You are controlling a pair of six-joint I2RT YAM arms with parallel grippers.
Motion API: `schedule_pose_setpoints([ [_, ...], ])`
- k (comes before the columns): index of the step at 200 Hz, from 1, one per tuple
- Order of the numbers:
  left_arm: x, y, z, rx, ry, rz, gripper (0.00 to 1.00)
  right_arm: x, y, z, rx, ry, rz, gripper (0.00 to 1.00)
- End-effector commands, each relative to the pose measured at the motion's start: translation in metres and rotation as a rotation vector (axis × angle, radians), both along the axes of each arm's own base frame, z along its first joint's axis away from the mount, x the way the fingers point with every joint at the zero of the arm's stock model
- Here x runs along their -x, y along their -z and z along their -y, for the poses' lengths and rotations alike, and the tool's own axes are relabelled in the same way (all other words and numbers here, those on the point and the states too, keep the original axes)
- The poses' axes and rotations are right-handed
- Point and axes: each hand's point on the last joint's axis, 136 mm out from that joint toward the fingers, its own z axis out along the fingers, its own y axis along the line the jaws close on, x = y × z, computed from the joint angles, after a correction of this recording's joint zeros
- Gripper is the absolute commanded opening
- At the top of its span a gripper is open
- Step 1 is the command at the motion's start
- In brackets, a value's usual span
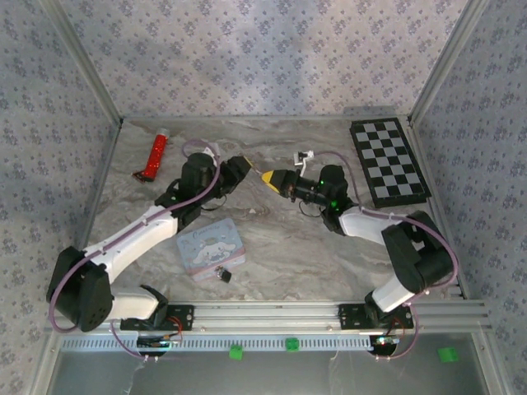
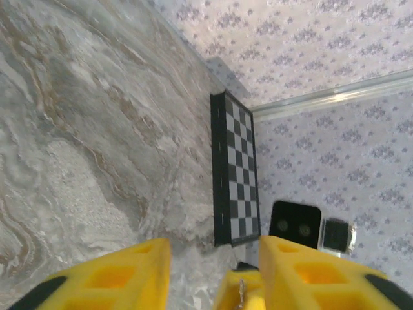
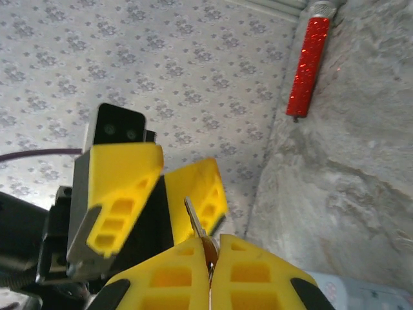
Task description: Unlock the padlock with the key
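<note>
key [image 3: 195,220] pinched in right tool [image 3: 210,257], blade toward left tool [image 3: 160,192]

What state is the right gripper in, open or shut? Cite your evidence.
Shut: the right gripper has its yellow fingers pressed together, pinching the key, whose blade sticks out.

Level silvery key [image 3: 193,221]; small dark padlock [image 1: 223,275]

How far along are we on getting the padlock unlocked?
Done: the tiny silvery metal key is off the marbled table. In hand: the right claw pinches it, with the left claw open beside it. Left: the small dark padlock lies by the pastel tin, untouched; the key has yet to reach it.
</note>
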Motion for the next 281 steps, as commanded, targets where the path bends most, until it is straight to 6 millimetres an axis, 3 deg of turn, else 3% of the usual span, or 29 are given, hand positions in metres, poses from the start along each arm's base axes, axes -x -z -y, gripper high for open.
schedule_pose_setpoints([
  [1, 0.0, -0.008, -0.021, -0.085, 0.006, 0.046, 0.5, 0.012, 0.007, 0.005, 0.185, -0.032, 0.105, 0.0],
  [16, 0.0, 0.006, -0.038, -0.16, 0.004, -0.009, 0.54, 0.022, 0.015, 0.011, 0.329, -0.049, 0.167, 0.0],
  [31, 0.006, 0.015, -0.054, -0.274, 0.005, -0.057, 0.65, 0.033, 0.022, 0.019, 0.486, -0.063, 0.24, 0.0],
  [74, 0.051, 0.036, -0.097, -0.595, 0.03, -0.241, 0.76, 0.05, 0.044, 0.047, 0.749, -0.081, 0.309, 0.0],
  [125, 0.143, 0.052, -0.134, -0.902, 0.079, -0.471, 0.78, 0.053, 0.059, 0.055, 0.816, -0.092, 0.307, 0.0],
  [146, 0.172, 0.061, -0.148, -0.932, 0.054, -0.547, 0.79, 0.05, 0.062, 0.054, 0.816, -0.086, 0.31, 0.0],
  [182, 0.209, 0.096, -0.155, -0.905, 0.064, -0.643, 0.79, 0.045, 0.061, 0.044, 0.782, -0.107, 0.313, 0.0],
  [228, 0.215, 0.132, -0.147, -0.797, 0.053, -0.516, 0.86, 0.046, 0.066, 0.042, 0.773, -0.112, 0.308, 0.0],
  [257, 0.217, 0.157, -0.153, -0.738, 0.01, -0.484, 0.89, 0.046, 0.07, 0.043, 0.774, -0.115, 0.293, 0.0],
  [281, 0.209, 0.165, -0.15, -0.688, -0.008, -0.422, 0.9, 0.045, 0.071, 0.042, 0.774, -0.109, 0.287, 0.0],
])
